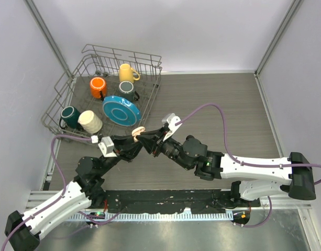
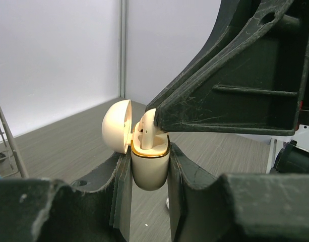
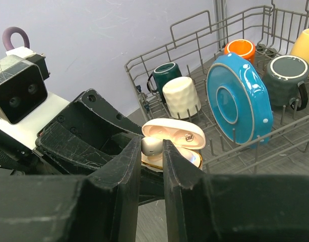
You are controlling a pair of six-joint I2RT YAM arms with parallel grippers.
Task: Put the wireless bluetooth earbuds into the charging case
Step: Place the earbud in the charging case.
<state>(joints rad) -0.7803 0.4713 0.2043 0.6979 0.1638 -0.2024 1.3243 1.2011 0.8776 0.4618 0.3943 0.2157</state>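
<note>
Right gripper [image 1: 150,140]: pinched on one earbud [image 3: 151,146], small and white, rounded head up, stem pointing down into the charging case [image 2: 149,169] (lid tipped open, gold rim), long axis near upright. Left gripper [image 1: 133,145]: clamped on the case's body. Location: just off the dish rack's [image 1: 71,83] near corner, whose wire wall is the closest edge.
</note>
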